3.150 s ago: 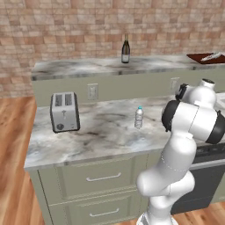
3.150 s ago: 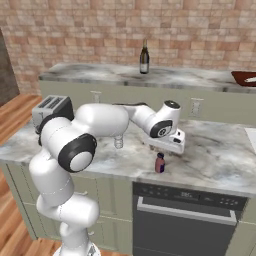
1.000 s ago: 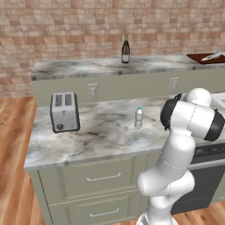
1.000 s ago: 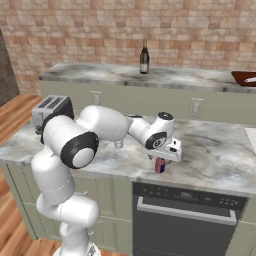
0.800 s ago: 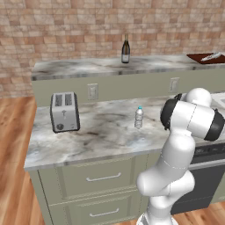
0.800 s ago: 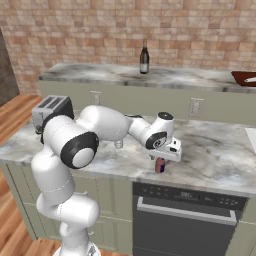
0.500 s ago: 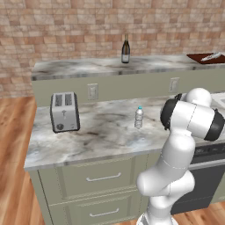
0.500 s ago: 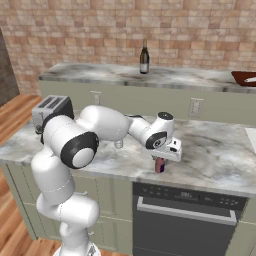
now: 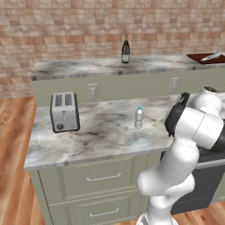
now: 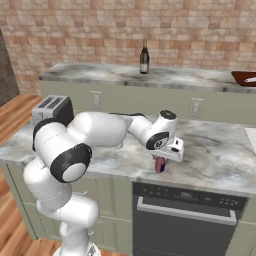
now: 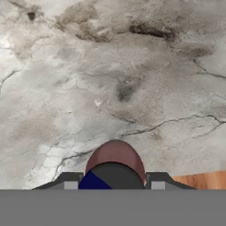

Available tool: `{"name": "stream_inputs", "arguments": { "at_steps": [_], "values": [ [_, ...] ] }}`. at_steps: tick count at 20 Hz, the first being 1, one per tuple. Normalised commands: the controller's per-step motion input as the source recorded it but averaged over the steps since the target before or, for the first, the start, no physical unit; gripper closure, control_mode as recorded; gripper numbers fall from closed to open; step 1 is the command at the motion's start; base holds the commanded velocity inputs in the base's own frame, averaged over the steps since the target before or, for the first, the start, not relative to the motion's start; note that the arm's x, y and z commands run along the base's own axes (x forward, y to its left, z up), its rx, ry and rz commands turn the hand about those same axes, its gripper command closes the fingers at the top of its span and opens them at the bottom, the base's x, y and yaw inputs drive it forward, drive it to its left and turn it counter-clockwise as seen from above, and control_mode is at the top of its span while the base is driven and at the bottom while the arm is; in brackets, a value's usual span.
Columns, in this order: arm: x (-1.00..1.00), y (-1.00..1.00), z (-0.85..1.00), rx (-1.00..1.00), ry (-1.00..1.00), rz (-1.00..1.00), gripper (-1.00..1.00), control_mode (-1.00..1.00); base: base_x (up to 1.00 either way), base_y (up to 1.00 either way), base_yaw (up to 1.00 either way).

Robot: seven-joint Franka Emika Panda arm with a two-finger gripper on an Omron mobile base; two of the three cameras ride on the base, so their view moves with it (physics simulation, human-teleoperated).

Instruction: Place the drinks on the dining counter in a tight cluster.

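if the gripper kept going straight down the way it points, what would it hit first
The gripper is shut on the maroon bottle, pointing down at the lower marble worktop. Going on, the bottle's base would probably press into that worktop first; any gap beneath it is unclear.

A home kitchen, rendered: sage-green base cabinets (image 9: 88, 178) with drawer pulls carry a veined marble worktop (image 9: 101, 132); a chrome two-slot toaster (image 9: 64, 112) stands on it; a built-in oven (image 10: 185, 220) sits under the counter edge; behind rises a raised marble dining counter (image 10: 125, 74) (wall outlets set in its face) before a brick wall (image 9: 79, 26); wood plank floor (image 9: 11, 167).
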Motion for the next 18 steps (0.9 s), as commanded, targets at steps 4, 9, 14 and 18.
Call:
{"name": "stream_inputs", "arguments": {
  "at_steps": [4, 9, 14, 18],
  "values": [
    [-0.53, 0.34, 0.59, -0.01, -0.06, 0.0, 1.0, -1.0, 0.0, 0.0, 0.0],
    [-0.42, 0.69, 0.43, -0.04, -0.05, -0.01, 1.0, -1.0, 0.0, 0.0, 0.0],
    [-0.34, 0.94, 0.38, -0.08, 0.0, -0.03, 1.0, -1.0, 0.0, 0.0, 0.0],
    [-0.26, 0.99, 0.34, -0.07, -0.02, -0.04, 1.0, -1.0, 0.0, 0.0, 0.0]
  ]
}}
